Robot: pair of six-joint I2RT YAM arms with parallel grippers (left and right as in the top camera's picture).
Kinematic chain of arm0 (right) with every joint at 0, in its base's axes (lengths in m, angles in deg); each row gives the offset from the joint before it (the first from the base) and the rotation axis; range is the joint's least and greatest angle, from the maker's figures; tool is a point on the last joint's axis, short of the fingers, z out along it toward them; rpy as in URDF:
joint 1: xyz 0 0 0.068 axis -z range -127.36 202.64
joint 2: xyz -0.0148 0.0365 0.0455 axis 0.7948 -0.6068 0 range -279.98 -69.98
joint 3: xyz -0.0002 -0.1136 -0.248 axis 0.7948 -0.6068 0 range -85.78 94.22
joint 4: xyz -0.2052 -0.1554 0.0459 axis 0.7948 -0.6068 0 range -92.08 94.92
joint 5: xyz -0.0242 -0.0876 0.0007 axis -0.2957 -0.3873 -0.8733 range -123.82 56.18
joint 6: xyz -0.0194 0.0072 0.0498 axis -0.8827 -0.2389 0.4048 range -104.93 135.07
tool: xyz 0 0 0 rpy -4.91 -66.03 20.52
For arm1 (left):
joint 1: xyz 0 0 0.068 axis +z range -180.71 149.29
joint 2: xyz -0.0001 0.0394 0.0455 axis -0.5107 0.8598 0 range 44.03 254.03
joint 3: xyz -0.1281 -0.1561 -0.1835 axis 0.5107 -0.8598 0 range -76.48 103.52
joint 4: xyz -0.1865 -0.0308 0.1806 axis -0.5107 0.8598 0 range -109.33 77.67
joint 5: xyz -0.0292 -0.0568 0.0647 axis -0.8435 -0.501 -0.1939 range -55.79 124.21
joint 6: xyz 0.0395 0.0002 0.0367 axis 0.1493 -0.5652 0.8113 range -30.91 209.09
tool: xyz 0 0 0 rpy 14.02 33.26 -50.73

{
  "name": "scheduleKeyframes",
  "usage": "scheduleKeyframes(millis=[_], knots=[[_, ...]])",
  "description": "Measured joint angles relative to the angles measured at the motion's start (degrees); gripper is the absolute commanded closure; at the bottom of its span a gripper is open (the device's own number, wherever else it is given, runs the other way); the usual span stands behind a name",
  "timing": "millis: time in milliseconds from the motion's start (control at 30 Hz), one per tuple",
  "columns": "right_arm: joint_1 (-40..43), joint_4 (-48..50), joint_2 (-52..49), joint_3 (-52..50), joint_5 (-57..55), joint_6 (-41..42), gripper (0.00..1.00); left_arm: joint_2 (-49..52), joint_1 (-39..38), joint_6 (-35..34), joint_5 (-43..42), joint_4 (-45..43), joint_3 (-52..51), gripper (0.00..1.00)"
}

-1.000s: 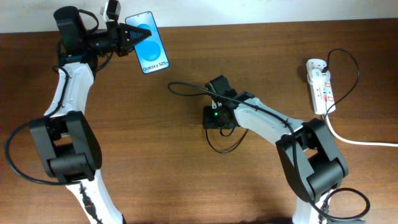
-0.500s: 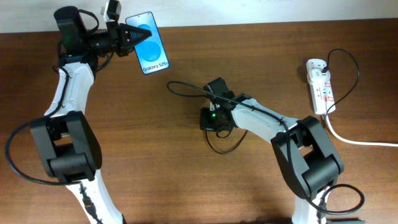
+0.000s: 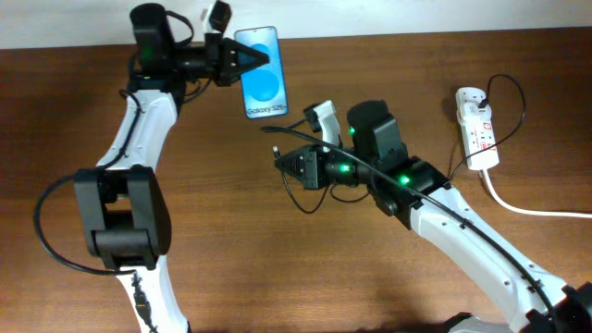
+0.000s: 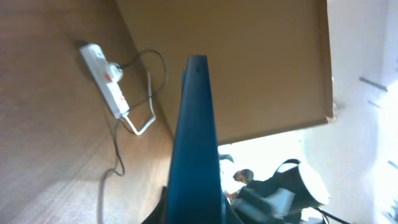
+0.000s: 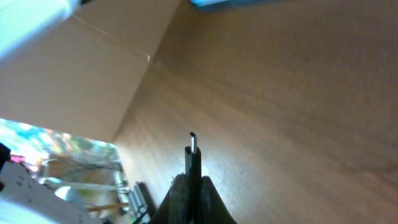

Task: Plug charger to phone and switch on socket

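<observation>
The phone, blue screen lit, is held above the back of the table by my left gripper, which is shut on its edge. In the left wrist view the phone shows edge-on between the fingers. My right gripper is shut on the charger plug, whose tip sticks out past the fingers, below and to the right of the phone. The black charger cable loops under the right arm. The socket strip lies at the far right with a white plug in it.
The strip's thick white cord runs off the right edge. The strip and its cord also show in the left wrist view. A blue sliver of the phone sits at the top of the right wrist view. Brown tabletop lies below.
My left arm has carried the phone to the right. My right arm has lifted and swung, carrying the charger plug up and left toward the phone.
</observation>
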Motion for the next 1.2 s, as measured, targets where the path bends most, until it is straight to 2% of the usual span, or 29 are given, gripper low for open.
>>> scheduleKeyframes(millis=[67, 167, 433, 1200], knots=[[4.2, 18.0, 0.0, -8.7, 6.4, 5.9, 0.96, 0.0, -2.1, -4.7, -0.4, -9.4, -0.3, 1.00], [6.1, 25.9, 0.0, -11.9, 10.0, 10.7, 0.96, 0.0, -3.3, -8.8, -0.9, -14.5, -0.3, 1.00], [6.1, 27.4, 0.0, -11.9, 9.0, 12.5, 0.96, 0.0, -6.2, -12.6, -0.6, -15.8, -0.3, 1.00], [8.1, 31.8, 0.0, -12.0, 6.0, 16.3, 0.96, 0.0, -7.6, -12.8, 0.4, -15.9, -0.3, 1.00]])
